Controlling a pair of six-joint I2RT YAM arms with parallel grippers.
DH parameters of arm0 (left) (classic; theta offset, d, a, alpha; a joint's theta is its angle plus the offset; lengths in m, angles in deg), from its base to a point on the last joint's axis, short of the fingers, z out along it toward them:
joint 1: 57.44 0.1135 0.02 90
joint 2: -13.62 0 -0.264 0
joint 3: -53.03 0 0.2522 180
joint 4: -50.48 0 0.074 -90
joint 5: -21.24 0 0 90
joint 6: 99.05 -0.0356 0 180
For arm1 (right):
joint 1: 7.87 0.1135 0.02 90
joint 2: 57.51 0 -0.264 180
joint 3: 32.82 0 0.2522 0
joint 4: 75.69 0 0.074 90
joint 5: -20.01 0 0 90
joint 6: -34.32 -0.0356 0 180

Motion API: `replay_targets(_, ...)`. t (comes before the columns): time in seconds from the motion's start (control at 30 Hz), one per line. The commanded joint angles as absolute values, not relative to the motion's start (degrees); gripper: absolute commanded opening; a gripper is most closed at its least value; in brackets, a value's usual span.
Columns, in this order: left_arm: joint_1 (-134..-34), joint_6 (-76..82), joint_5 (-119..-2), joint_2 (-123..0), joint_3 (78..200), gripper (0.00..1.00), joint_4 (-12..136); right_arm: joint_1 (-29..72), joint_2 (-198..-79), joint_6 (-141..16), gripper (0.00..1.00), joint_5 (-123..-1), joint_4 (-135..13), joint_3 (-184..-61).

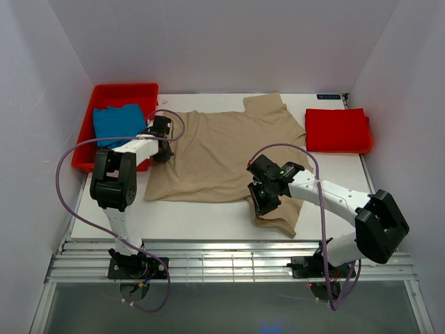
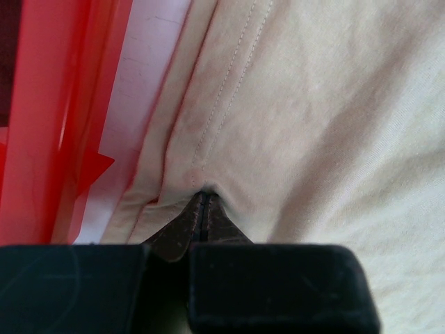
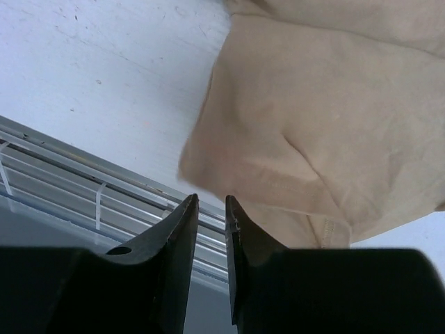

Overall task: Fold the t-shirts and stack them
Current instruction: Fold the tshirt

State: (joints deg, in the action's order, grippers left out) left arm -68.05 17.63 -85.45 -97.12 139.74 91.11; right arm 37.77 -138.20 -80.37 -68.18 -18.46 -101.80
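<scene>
The tan-beige t-shirt (image 1: 222,149) lies spread flat mid-table, with one sleeve at the back and one hanging toward the near edge. My left gripper (image 1: 161,139) is at the shirt's left edge, shut and pinching a pucker of the tan cloth (image 2: 313,104) at its tips (image 2: 202,197). My right gripper (image 1: 263,198) hovers over the near right sleeve (image 3: 313,118), its jaws a narrow gap apart (image 3: 210,202) and empty. The bright red t-shirt (image 1: 337,130) lies folded at the back right. The blue t-shirt (image 1: 118,124) lies bunched in the red tray.
The red plastic tray (image 1: 125,89) stands at the back left, its wall close beside my left gripper (image 2: 42,118). White walls enclose the table on three sides. Metal rails (image 1: 229,261) run along the near edge, just past the sleeve (image 3: 55,181).
</scene>
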Motion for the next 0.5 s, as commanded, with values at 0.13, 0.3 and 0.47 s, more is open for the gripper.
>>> replay_targets(0.13,-67.7,16.4,-83.9,-97.9,140.5,0.0,91.3,39.4,-136.3,-80.6,0.4,-69.5,-13.3,-106.4)
replay_targets(0.3,-67.8,16.4,-83.1,-95.8,142.4,0.0,90.7,39.1,-135.1,-80.8,0.5,-78.7,-11.5,-115.5)
replay_targets(0.47,-67.8,16.7,-83.5,-92.8,142.5,0.0,89.1,31.4,-138.5,-79.0,0.15,-83.0,-16.7,-113.9)
